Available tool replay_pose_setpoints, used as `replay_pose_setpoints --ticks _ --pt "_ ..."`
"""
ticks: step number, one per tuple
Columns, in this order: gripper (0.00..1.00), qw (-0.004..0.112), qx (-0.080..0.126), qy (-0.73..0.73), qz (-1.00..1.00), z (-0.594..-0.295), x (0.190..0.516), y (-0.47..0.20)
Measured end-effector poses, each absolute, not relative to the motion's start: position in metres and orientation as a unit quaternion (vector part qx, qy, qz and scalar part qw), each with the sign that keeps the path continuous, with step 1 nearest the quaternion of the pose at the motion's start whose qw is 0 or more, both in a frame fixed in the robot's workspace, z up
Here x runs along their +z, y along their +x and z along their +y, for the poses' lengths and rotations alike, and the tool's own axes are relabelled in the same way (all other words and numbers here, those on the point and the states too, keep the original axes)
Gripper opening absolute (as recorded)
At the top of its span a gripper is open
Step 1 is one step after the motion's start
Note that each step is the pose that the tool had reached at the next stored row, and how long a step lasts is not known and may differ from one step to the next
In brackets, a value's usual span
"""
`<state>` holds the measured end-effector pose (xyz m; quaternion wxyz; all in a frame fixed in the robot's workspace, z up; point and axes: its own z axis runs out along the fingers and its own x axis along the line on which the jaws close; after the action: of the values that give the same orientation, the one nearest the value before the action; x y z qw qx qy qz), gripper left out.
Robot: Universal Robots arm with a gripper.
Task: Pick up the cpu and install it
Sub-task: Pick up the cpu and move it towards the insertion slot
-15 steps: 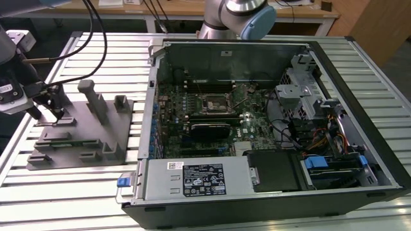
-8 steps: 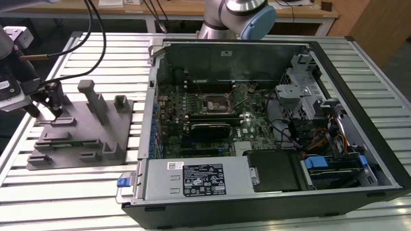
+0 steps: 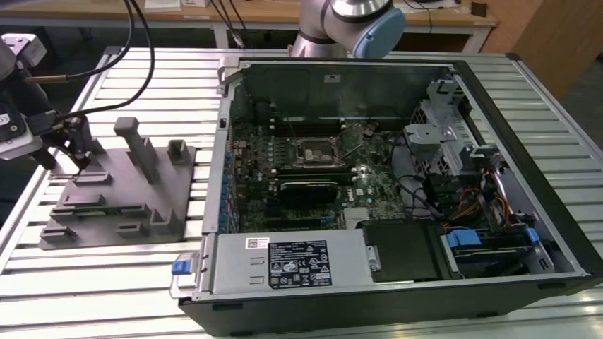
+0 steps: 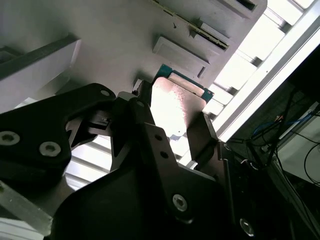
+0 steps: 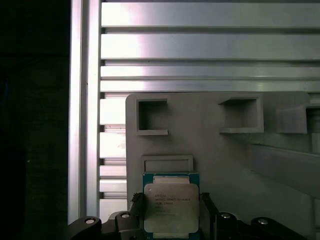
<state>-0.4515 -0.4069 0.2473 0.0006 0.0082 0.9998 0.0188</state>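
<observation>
A slip is to be feared: the cpu [image 5: 171, 212] is held only by its thin edges, so it could be tilted or dropped, or knocked against the upright posts of the grey tray [image 3: 113, 205] beneath the pincer [image 3: 66, 161]; the motherboard socket [image 3: 314, 150] lies well apart from it. The pincer is closed narrowly, its fingers [image 5: 206, 209] set against two opposite edges of the cpu between them.

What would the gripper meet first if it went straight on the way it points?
Probably the grey tray: the cpu sits inside the gripper, so the tray lies next in line, though the gap is unclear.
</observation>
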Motion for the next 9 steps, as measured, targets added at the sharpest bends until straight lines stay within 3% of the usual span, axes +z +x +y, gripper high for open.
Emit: replay_pose_setpoints --ticks 9 --pt "0.53 0.001 0.019 0.008 1.0 -0.4069 0.2504 -0.4516"
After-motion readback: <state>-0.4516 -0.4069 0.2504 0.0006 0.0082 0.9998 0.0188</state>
